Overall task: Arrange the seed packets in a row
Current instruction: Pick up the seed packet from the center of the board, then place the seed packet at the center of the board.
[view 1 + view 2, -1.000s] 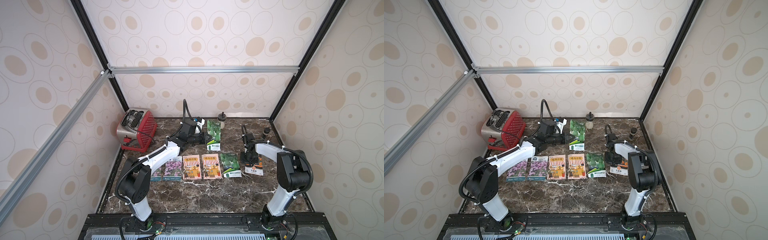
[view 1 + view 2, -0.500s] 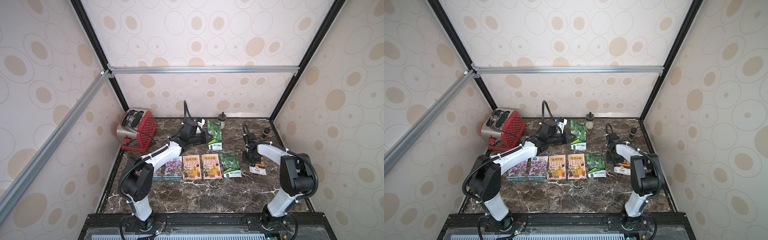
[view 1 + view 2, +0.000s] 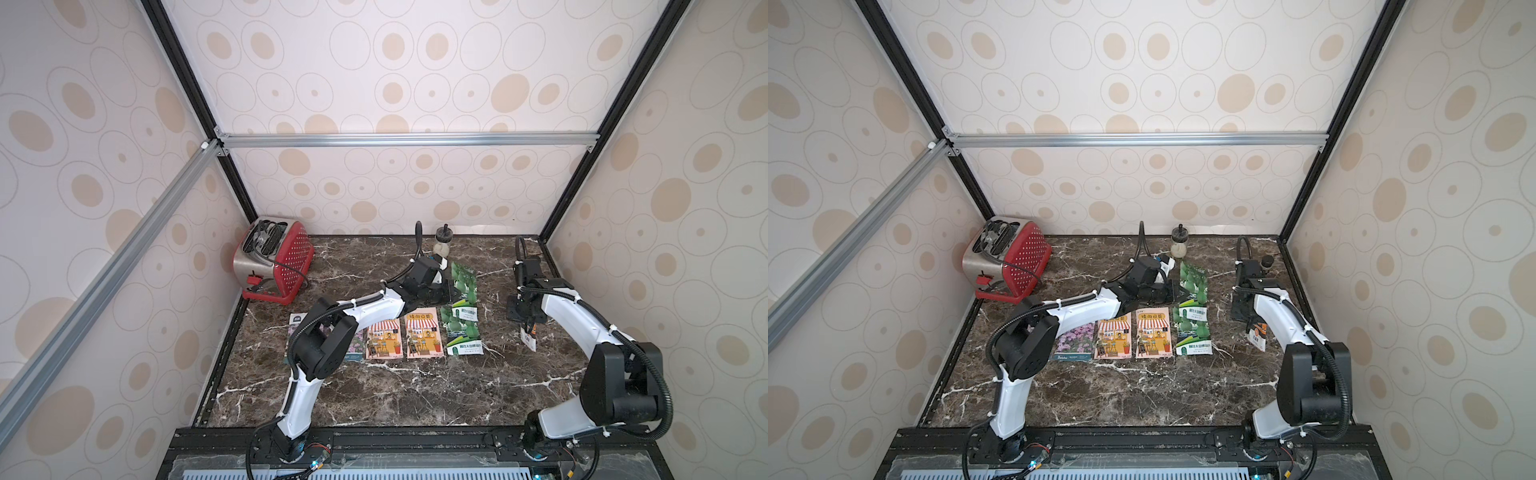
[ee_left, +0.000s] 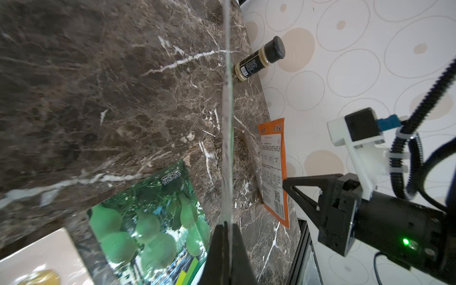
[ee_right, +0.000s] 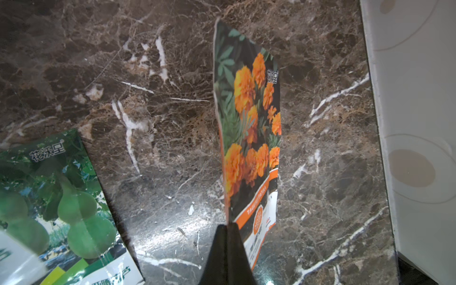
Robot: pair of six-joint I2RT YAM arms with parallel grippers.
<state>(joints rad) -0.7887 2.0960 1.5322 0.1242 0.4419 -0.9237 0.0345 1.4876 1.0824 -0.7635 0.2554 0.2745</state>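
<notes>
A: What's the L arm holding?

B: The left gripper [image 4: 225, 229] is pinched tight on a green gourd packet [image 3: 463, 279], seen edge-on in the left wrist view, toward the back of the marble worktop [image 3: 415, 395].

A: And the R arm?

B: The right gripper [image 5: 227, 229] is closed on one long side of a marigold packet [image 5: 246, 123], turned on edge over the worktop near the R wall, apart from the row.

A: Other packets?

B: Flat in a row, L to R in both top views: purple-flower packet [image 3: 1077, 338], partly behind the L arm; shopfront packet [image 3: 1113, 338]; second shopfront packet [image 3: 1154, 334]; second gourd packet [image 3: 1192, 332]. A red toaster [image 3: 272, 266] sits back L.
</notes>
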